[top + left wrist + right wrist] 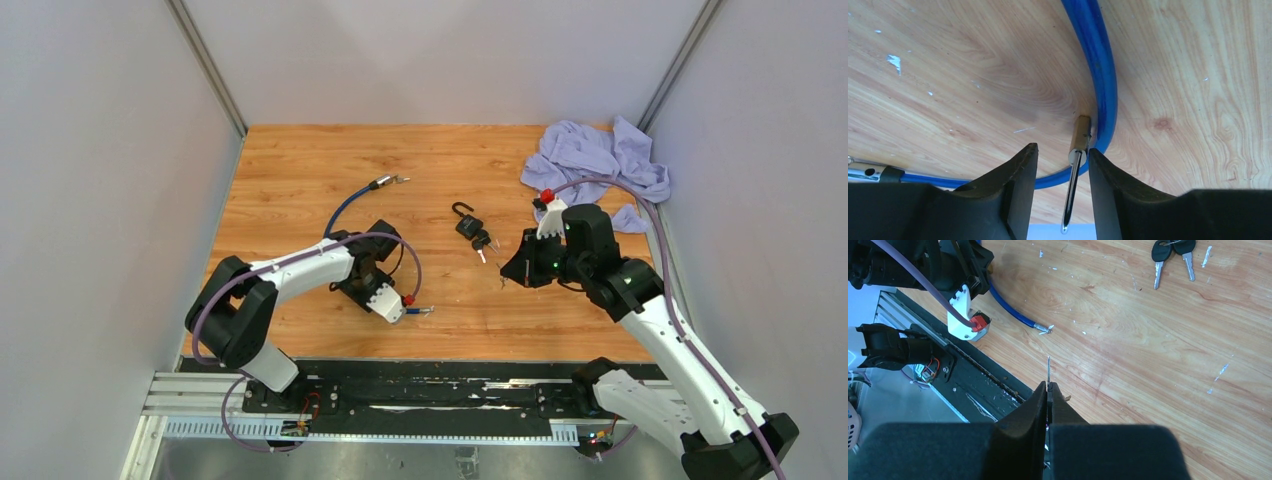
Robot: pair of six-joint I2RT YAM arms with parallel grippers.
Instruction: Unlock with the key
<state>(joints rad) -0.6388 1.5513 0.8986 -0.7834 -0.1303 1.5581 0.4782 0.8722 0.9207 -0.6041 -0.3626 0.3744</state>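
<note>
Pale wood-grain desk (300,170) between grey walls: near its middle lies the small black padlock (465,224), flat, shackle toward the far edge. Two black-headed silver keys (484,241) rest against its near side. Just beside them, the right end effector (1048,386) is clenched on a thin silver metal strip (1048,370); whether it is a key, I cannot tell. Farther left, the left end effector (1063,149) is released, fingers astride a metal pin beside the glossy blue cable. A crumpled lavender cloth (598,160) lies far right.

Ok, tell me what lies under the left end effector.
Blue cable curving on the wooden table, a metal pin between the fingers, which hide part of the loop.
</note>
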